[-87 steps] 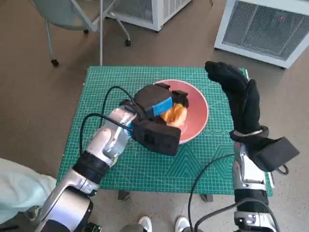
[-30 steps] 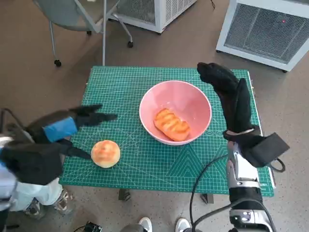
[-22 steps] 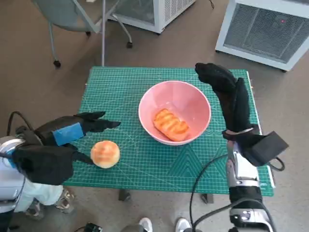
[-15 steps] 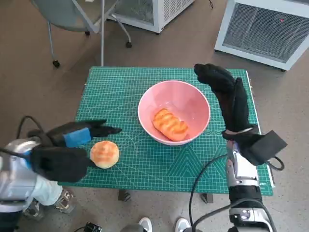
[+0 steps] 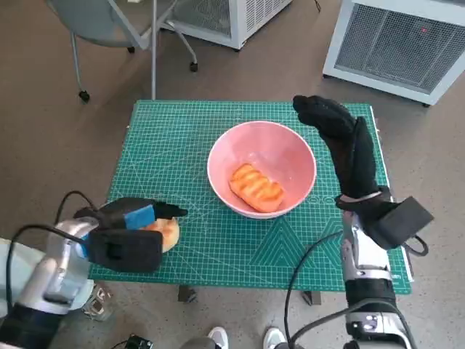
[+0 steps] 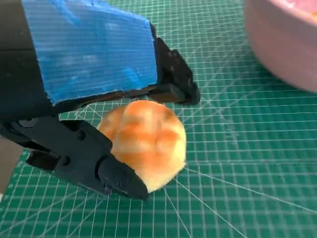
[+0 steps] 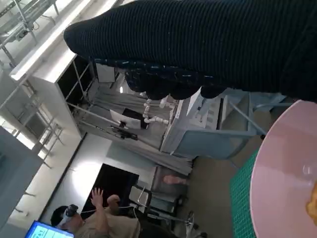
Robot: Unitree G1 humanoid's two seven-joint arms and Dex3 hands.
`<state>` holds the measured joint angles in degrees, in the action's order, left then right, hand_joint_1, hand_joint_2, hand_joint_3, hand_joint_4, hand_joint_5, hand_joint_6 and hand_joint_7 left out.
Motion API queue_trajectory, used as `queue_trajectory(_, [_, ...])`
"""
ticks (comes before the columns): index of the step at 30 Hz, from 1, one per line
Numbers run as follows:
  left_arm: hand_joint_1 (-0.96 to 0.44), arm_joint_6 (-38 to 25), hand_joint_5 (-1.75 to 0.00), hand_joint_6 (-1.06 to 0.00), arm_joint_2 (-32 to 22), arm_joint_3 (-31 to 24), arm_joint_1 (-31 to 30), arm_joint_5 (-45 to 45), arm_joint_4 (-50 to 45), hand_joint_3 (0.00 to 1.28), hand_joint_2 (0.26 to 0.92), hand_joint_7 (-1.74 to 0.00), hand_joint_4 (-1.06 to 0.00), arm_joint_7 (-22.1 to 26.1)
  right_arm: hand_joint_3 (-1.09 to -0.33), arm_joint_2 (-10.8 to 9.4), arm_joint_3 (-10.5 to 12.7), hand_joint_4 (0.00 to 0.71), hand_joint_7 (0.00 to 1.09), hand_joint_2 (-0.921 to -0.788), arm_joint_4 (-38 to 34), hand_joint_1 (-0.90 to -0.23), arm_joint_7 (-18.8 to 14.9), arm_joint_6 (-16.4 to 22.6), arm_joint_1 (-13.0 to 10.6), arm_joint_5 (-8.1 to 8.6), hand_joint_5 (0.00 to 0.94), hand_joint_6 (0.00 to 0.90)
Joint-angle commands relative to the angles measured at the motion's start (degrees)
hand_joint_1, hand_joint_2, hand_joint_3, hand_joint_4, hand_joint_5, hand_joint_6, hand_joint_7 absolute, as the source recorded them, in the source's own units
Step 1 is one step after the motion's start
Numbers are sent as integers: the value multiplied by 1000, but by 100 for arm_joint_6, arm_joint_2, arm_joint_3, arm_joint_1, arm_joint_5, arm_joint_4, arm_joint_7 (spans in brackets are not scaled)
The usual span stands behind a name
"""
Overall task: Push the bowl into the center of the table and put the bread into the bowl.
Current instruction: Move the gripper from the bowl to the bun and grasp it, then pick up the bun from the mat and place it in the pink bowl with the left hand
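While the pink bowl (image 5: 261, 169) sits about mid-tabletop with one long glazed bread (image 5: 255, 187) already lying in it, a second piece, a round bun (image 6: 144, 143), rests on the green cutting mat (image 5: 218, 123) at the near left corner. The left hand (image 5: 131, 229) is right over that bun: in the left wrist view its black fingers (image 6: 81, 158) straddle the bun on two sides, close against it, though I cannot tell whether they are actually pressing it yet, so I would not call it held. Nothing suggests the bun has left the mat.

What matters for the coming move is direction: the bowl lies to the right of the bun and a little farther away, with bare mat between them. The left hand is far nearer the bun than the right hand (image 5: 330, 120), which stands beside the bowl's far right rim, touching nothing that I can see, its fingers bunched loosely and empty. My guess is the left hand needs to close on the bun, lift it, and carry it rightward over the near left rim.
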<state>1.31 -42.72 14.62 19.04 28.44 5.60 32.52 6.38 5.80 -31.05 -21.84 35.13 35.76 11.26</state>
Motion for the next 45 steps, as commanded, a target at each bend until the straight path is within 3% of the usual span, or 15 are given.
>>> queue_trajectory(1, [8,248,-1083,-616,-78,-105,102,-106,177,64,915,-1097,-708,7,-755,4,13,176,501,-921,53,-690,-26,-137,-135,66,0,-1])
queue_trajectory(13, [2,468,-1118,-607,-255,-750,323,-865,-98,81,920,-1247,-678,344,-756,-20,54,176,499,-921,144,-687,77,-194,-214,33,0,-1])
queue_trajectory(21, [1,459,-1172,-558,-183,-1294,636,-1380,-407,118,920,-1285,-643,241,-756,-17,81,177,497,-921,151,-683,119,-194,-212,18,1,-1])
queue_trajectory(28, [0,598,-1244,-508,136,-1537,1091,-1548,-574,156,920,-1303,-609,-277,-755,-8,97,178,491,-921,162,-684,129,-184,-207,19,1,-1])
queue_trajectory(36, [-3,952,-1492,-543,816,-1248,1637,-1221,-474,192,920,-1105,-532,-1103,-756,10,113,177,487,-921,206,-688,101,-194,-219,55,0,-1])
queue_trajectory(40, [-1,1087,-1418,-516,1224,-943,1995,-784,-324,184,921,-1169,-561,-1596,-756,20,117,177,486,-921,252,-692,95,-185,-246,54,0,-1])
queue_trajectory(45, [-1,1077,-1304,-545,1684,-515,2444,-360,-15,135,921,-1175,-631,-1878,-757,27,121,177,486,-921,305,-688,88,-172,-290,52,0,-1])
